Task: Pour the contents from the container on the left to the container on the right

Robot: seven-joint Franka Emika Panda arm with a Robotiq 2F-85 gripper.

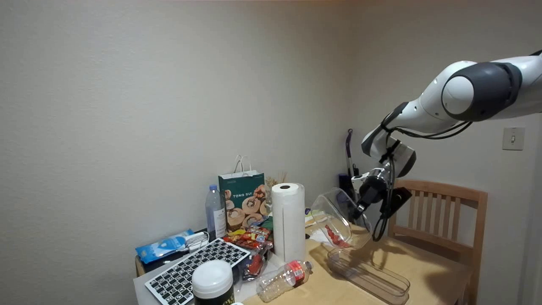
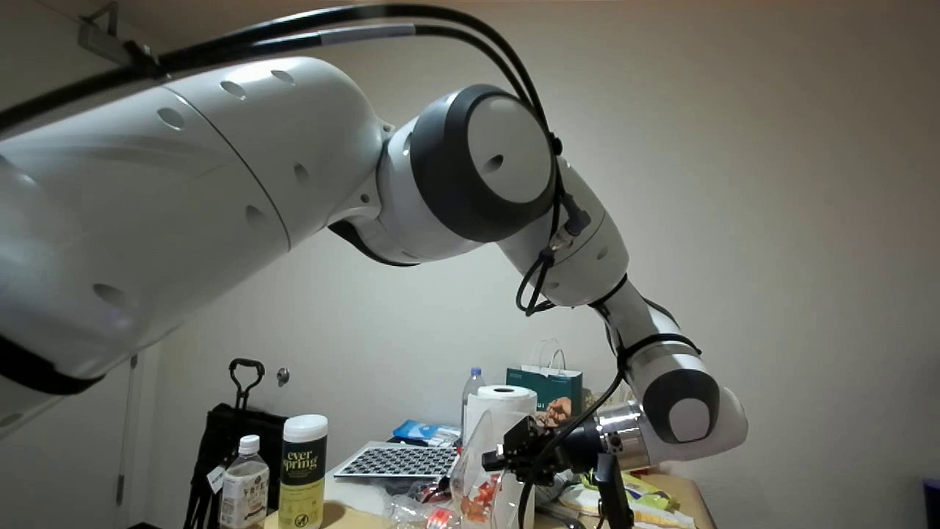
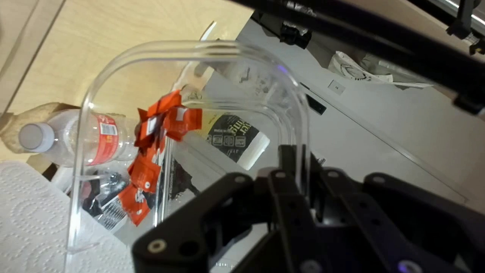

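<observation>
A clear plastic container point(image 1: 338, 212) is held tilted in the air above the table; it also shows in an exterior view point(image 2: 470, 457) and in the wrist view point(image 3: 298, 91). Red wrapped packets point(image 1: 335, 237) lie inside it, bunched along its lower side; they show in the wrist view too point(image 3: 151, 140). My gripper point(image 3: 297, 157) is shut on its wall near the rim; it also shows in an exterior view point(image 1: 359, 209). A long shallow clear container point(image 1: 372, 277) stands on the table below, looks empty, and is out of sight in an exterior view.
A plastic bottle point(image 1: 281, 279) lies beside the long container. A paper towel roll point(image 1: 288, 222) stands behind the bottle. Snack bags point(image 1: 254, 237), a patterned board point(image 1: 197, 271) and a white-lidded canister point(image 1: 213, 279) are further along. A wooden chair point(image 1: 438, 228) stands at the table's edge.
</observation>
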